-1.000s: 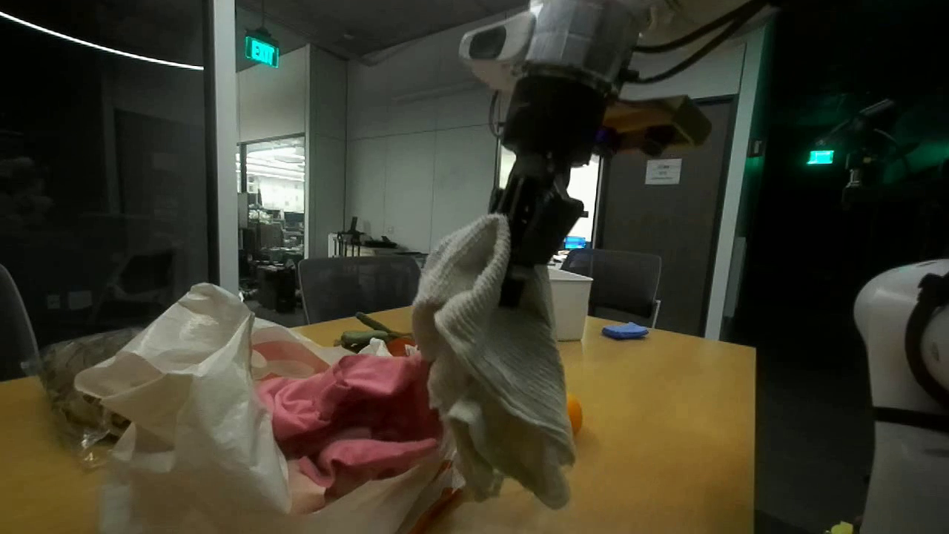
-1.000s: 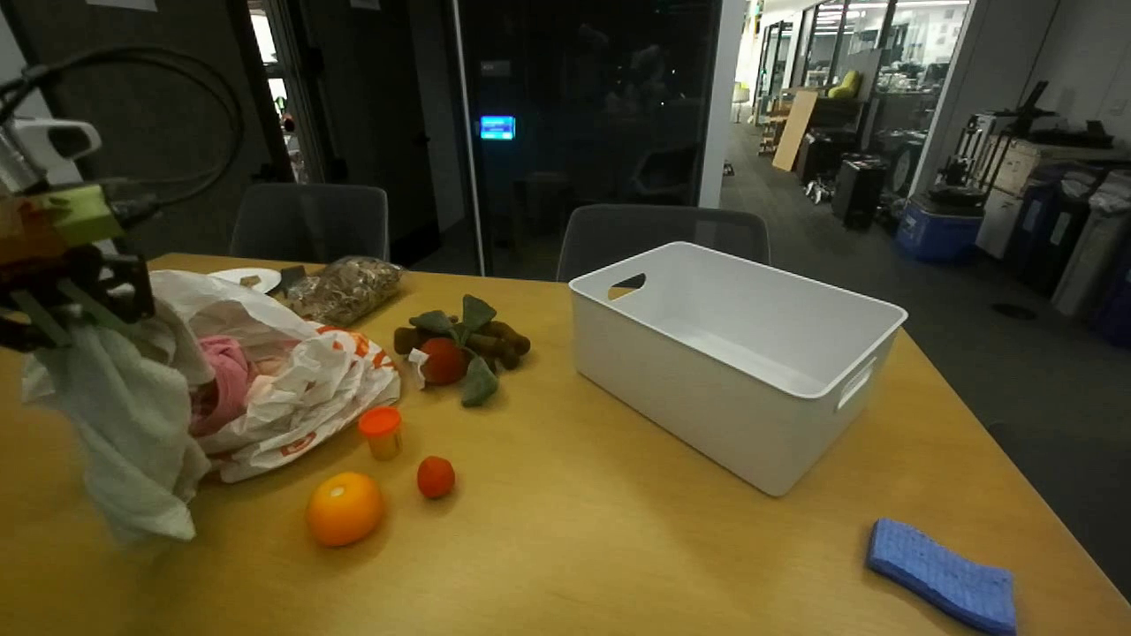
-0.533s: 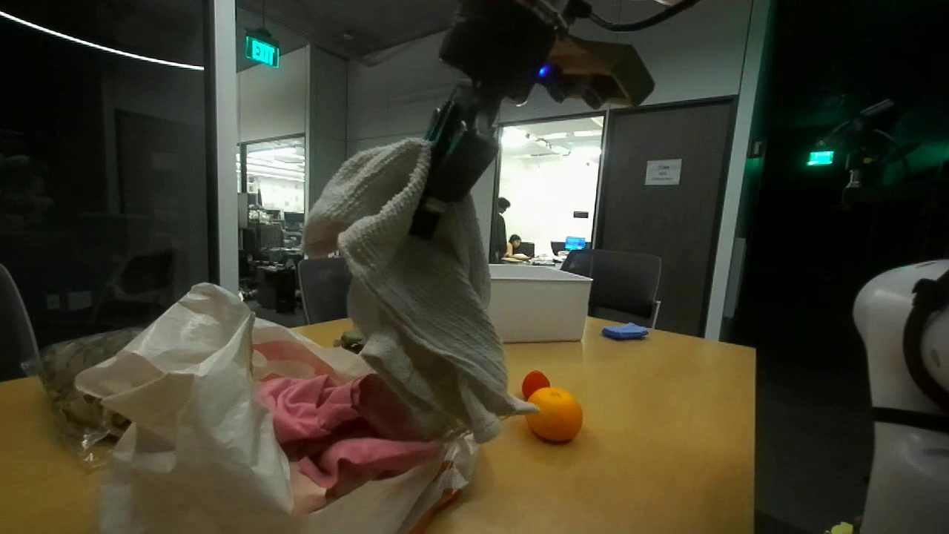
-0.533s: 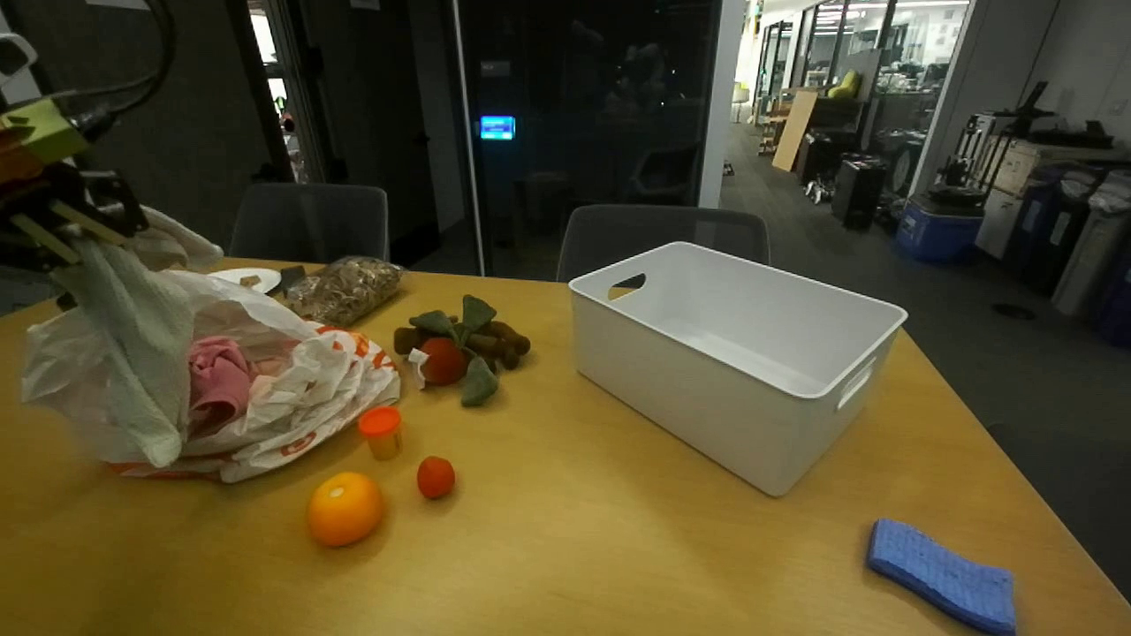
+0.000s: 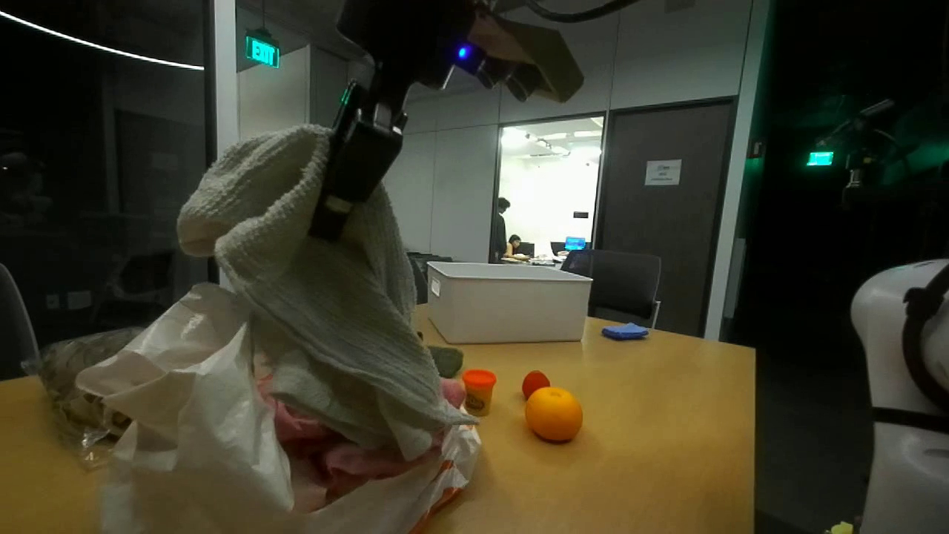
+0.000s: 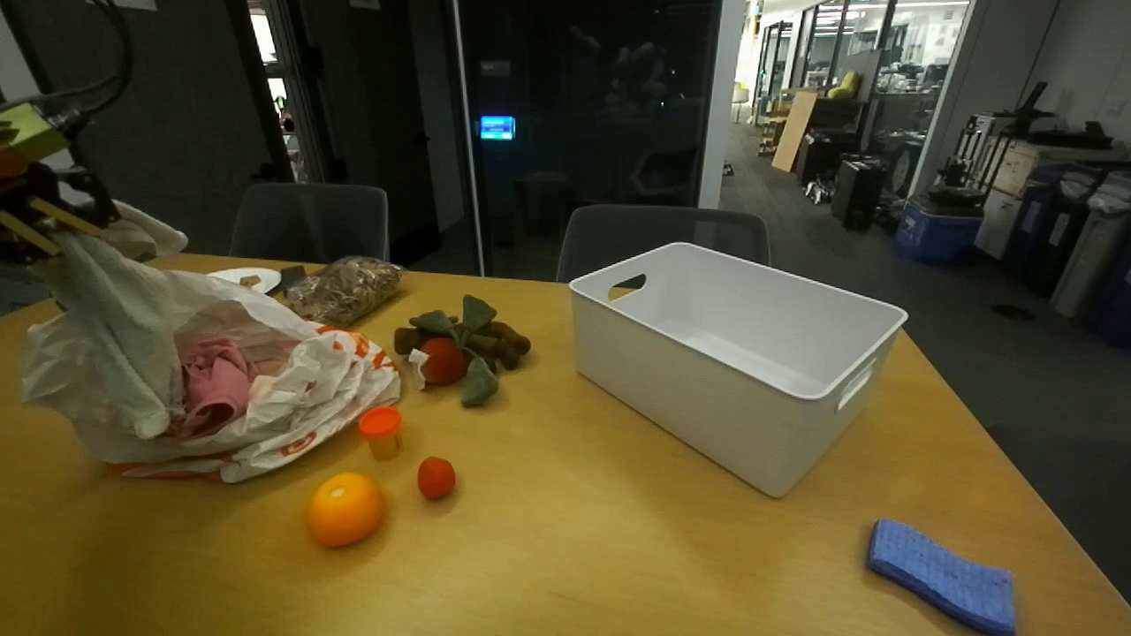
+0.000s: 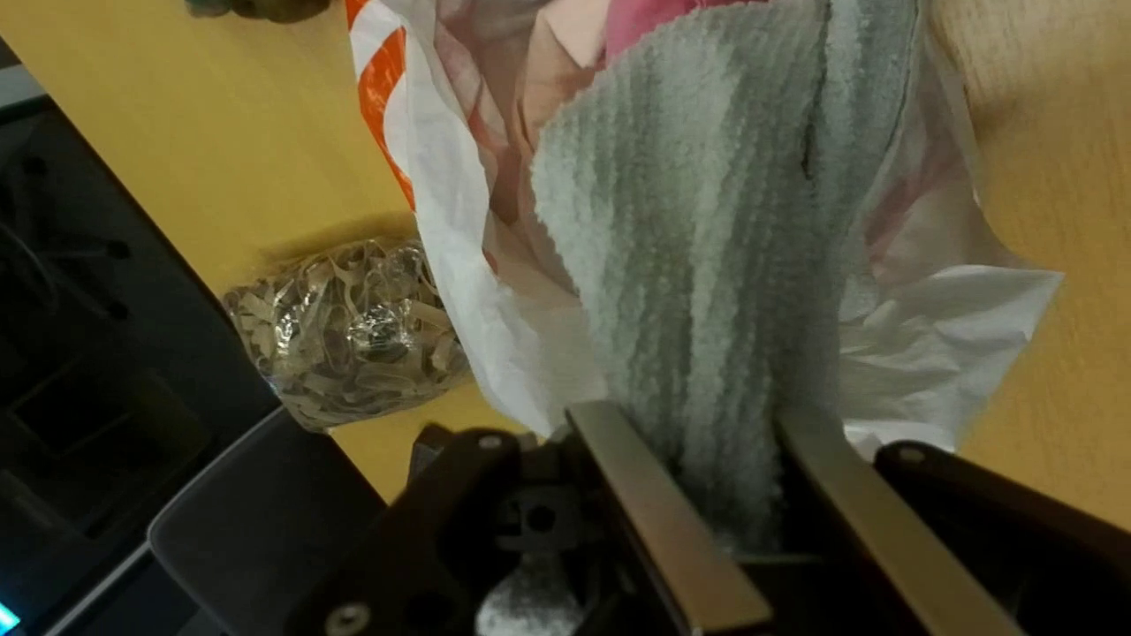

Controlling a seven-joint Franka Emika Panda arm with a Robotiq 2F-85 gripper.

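Fingers point(image 7: 664, 517) pinch a bunched fold of pale towel point(image 7: 689, 221), so its slack hangs below them over the plastic bag point(image 5: 200, 415).

In dim light, we see pale panelled walls point(image 5: 463, 193), a dark door point(image 5: 689, 237) bearing a white notice point(image 5: 663, 172), and a glowing green exit sign point(image 5: 262, 50). Grey chairs point(image 6: 309, 221) stand along the wooden table point(image 6: 548, 548). Beyond lies a brightly lit room point(image 5: 552, 178); we also make out dark grey flooring point(image 6: 954, 291).
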